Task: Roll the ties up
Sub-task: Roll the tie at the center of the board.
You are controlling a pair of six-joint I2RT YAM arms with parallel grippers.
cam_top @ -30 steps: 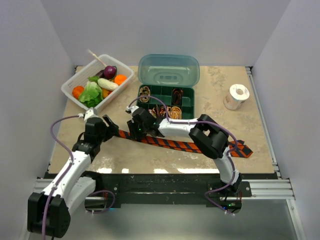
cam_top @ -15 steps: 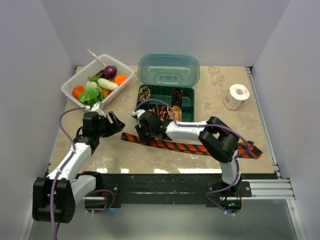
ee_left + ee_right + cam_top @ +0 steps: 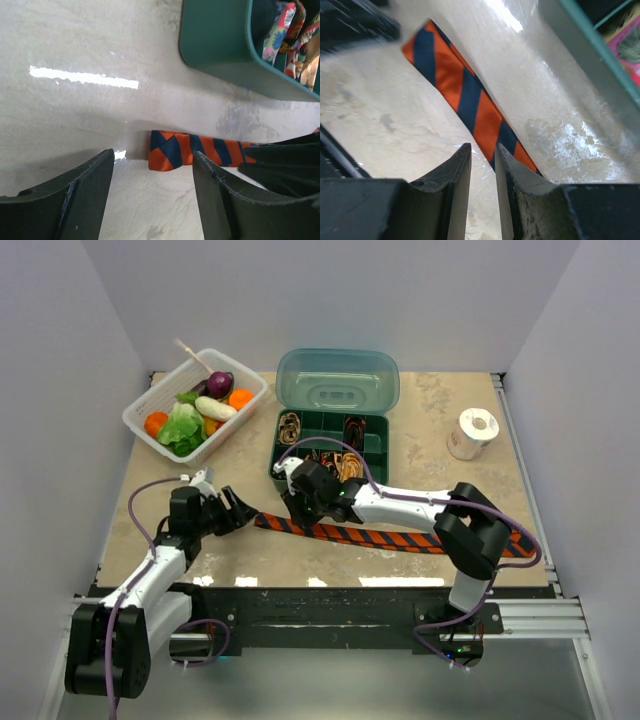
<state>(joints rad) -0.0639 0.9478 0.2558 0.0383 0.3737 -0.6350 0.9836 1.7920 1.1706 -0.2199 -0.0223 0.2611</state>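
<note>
The orange-red necktie with navy diagonal stripes [image 3: 400, 538] lies flat across the near tabletop [image 3: 430, 465], just near of the green compartment box [image 3: 220, 45]. The right gripper [image 3: 482, 152] is nearly closed and empty, just above the necktie close to its left end. The left gripper [image 3: 240, 512] stands wide open and empty, just left of that end.
</note>
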